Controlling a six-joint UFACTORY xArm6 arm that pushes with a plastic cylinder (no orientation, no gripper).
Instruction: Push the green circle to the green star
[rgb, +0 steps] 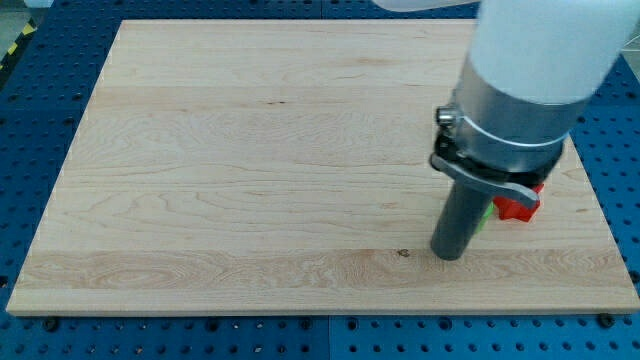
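My tip (449, 256) rests on the wooden board (250, 150) at the view's lower right. A sliver of a green block (483, 217) shows just right of the rod, touching or nearly touching it; its shape is hidden by the rod. A red block (518, 207) sits right of the green sliver, partly under the arm's clamp; its shape cannot be made out. I cannot tell whether the green sliver is the circle or the star, and no other green block shows.
The arm's large white and grey body (530, 80) covers the board's upper right area and hides what lies beneath. A blue perforated table (40, 150) surrounds the board.
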